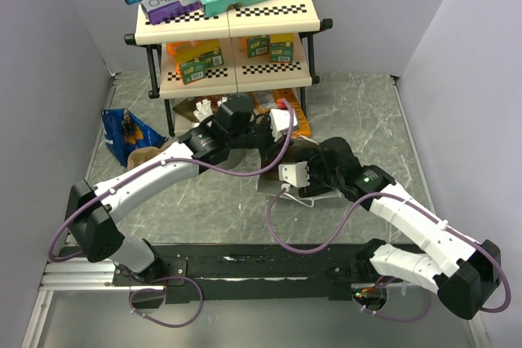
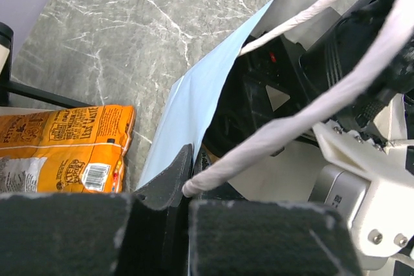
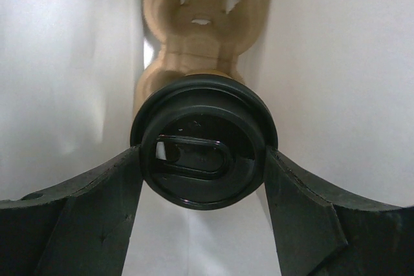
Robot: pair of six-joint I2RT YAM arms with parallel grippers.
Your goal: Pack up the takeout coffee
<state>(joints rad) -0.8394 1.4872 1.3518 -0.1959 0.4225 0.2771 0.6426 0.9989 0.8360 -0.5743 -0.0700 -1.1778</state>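
The takeout coffee [image 3: 204, 153], a tan cup under a round black lid, fills the middle of the right wrist view. My right gripper [image 3: 204, 163] is shut on it, one finger pressed to each side of the lid. Cup and gripper are inside the white paper bag [image 3: 58, 63], whose walls close in on both sides. Beyond the cup, the brown pulp carrier [image 3: 204, 24] lies at the bag's bottom. My left gripper [image 2: 187, 189] is shut on the bag's rim beside the white rope handle [image 2: 310, 108], holding the bag [image 2: 194, 101] open. From above, the right gripper [image 1: 306, 170] reaches into the bag [image 1: 318, 197] and the cup is hidden.
A two-tier shelf [image 1: 232, 38] with boxes and snack packs stands at the back. An orange snack bag [image 2: 58, 150] lies at the foot of the shelf, behind the paper bag. A blue chip bag [image 1: 126, 132] lies at the far left.
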